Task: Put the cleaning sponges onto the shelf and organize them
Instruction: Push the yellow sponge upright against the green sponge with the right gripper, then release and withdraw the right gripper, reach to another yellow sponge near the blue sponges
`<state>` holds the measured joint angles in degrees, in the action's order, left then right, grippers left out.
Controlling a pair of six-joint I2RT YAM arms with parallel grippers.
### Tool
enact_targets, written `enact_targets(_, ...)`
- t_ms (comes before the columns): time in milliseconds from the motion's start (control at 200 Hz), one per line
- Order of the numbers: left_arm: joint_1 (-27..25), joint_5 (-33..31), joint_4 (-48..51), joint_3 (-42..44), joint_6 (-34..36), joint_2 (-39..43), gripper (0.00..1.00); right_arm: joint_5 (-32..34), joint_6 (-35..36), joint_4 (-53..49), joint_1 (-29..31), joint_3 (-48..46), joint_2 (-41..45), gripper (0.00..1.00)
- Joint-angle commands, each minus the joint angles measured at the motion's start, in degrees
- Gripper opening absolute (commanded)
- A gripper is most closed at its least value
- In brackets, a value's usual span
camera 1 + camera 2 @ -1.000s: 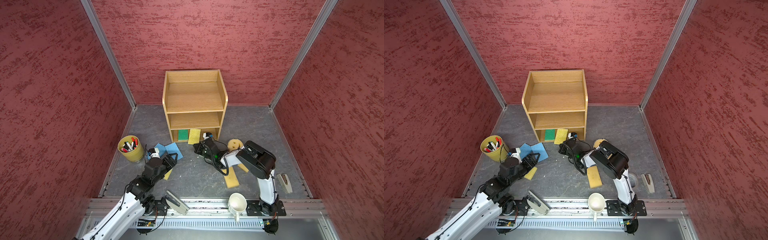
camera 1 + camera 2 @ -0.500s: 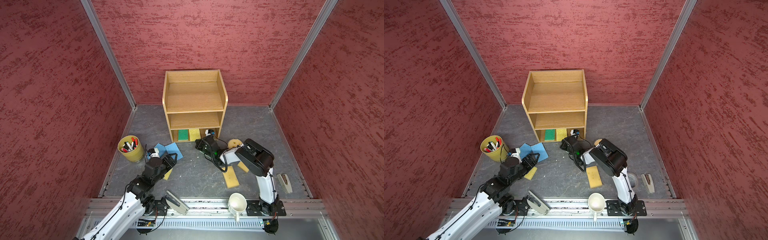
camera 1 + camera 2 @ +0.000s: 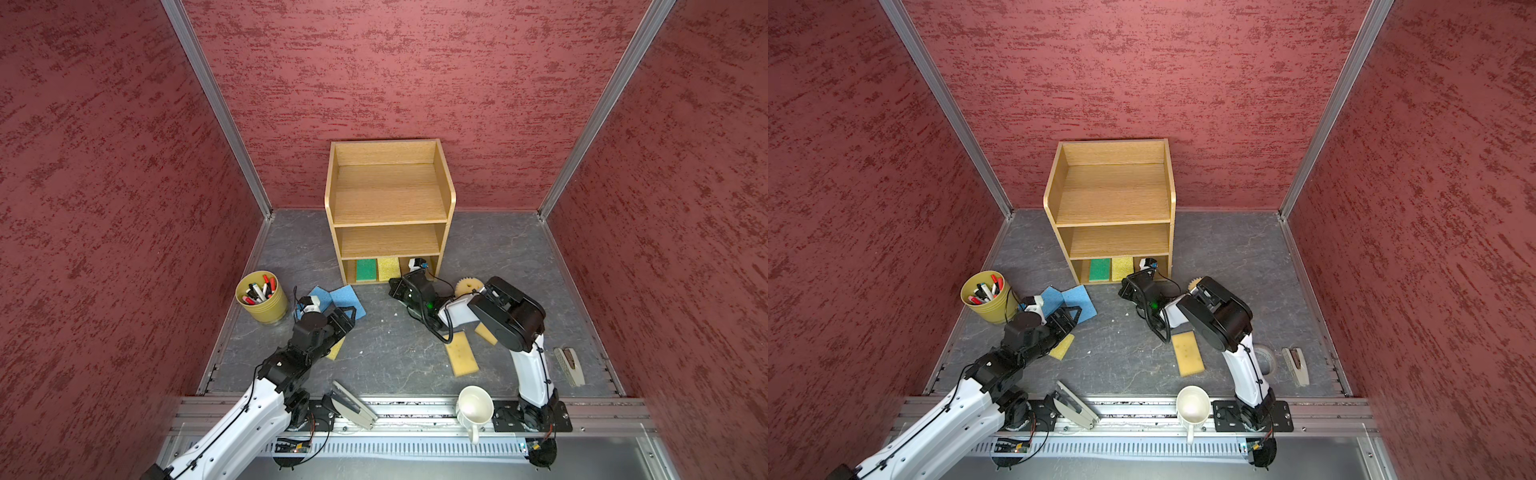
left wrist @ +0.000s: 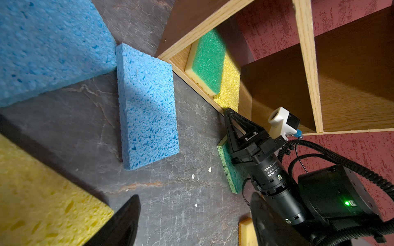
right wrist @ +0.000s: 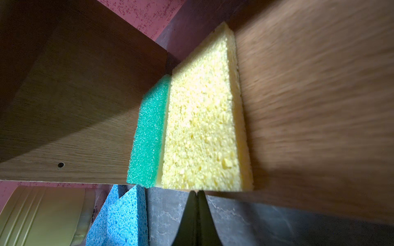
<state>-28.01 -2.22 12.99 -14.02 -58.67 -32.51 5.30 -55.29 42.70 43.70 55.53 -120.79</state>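
Note:
The oak shelf (image 3: 388, 199) holds a green sponge (image 3: 366, 269) and a yellow sponge (image 3: 388, 269) side by side on its bottom tier. My right gripper (image 5: 197, 192) is shut and empty, its tips at the yellow sponge's front edge (image 5: 202, 136). Another green sponge (image 4: 231, 168) lies on the floor under that gripper. My left gripper (image 4: 194, 221) hangs open above the floor, nothing between its fingers. Beside it lie two blue sponges (image 3: 347, 299) (image 3: 316, 293) and a yellow one (image 3: 336, 348). Two tan sponges (image 3: 461, 353) (image 3: 485, 332) and a round yellow one (image 3: 468, 286) lie near the right arm.
A yellow pen cup (image 3: 262, 297) stands at the left wall. A white mug (image 3: 476, 405) and a beige stapler-like tool (image 3: 353, 405) sit on the front rail. Another beige tool (image 3: 569, 365) and a tape roll (image 3: 1266, 359) lie at front right.
My shut right gripper has moved toward the shelf, pushing the yellow sponge from the opening fully onto the bottom tier beside the green one. The left arm has not moved.

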Motion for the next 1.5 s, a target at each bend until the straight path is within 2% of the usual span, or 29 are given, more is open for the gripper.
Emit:
enact_targets(0, 0.34, 0.72, -1.77, 0.07, 0.21, -0.45, 0.81, -1.19, -0.86, 0.54, -0.12, 1.62, -1.73, 0.0)
enact_targets(616, 0.42, 0.66, -0.99, 0.2, 0.31, 0.47, 0.81, 0.47, -1.0, 1.45, -0.11, -4.87, 3.22, 0.0)
enact_targets(817, 0.5, 0.26, -0.39, 0.22, 0.32, 1.39, 0.81, -2.02, -0.24, -5.53, 0.07, -4.71, 6.97, 0.0)
enact_targets(952, 0.66, 0.12, 1.36, -0.8, 1.23, 1.4, 0.81, -4.79, 5.05, -12.95, 0.32, -4.43, 10.95, 0.0)
enact_targets(1087, 2.49, -0.74, 7.29, -2.29, 2.31, 1.49, 0.81, -6.13, 12.49, -21.57, 1.26, -4.81, 15.41, 0.01)
enact_targets(1217, 6.33, 0.78, 11.42, -3.5, 3.95, 1.59, 0.82, -6.16, 18.4, -29.91, 2.88, -4.77, 19.01, 0.13)
enact_targets(1318, 9.57, 0.94, 16.35, -5.98, 6.12, 0.06, 0.82, -5.52, 22.86, -38.33, 4.97, -2.51, 19.96, 0.17)
enact_targets(1428, 15.06, 1.62, 24.9, -11.24, 9.17, -3.27, 0.78, -4.78, 28.42, -43.11, 8.77, -0.11, 20.51, 0.23)
enact_targets(1493, 17.1, 2.04, 27.32, -12.88, 10.47, -3.63, 0.77, -6.66, 32.79, -44.44, 11.39, 2.55, 19.49, 0.31)
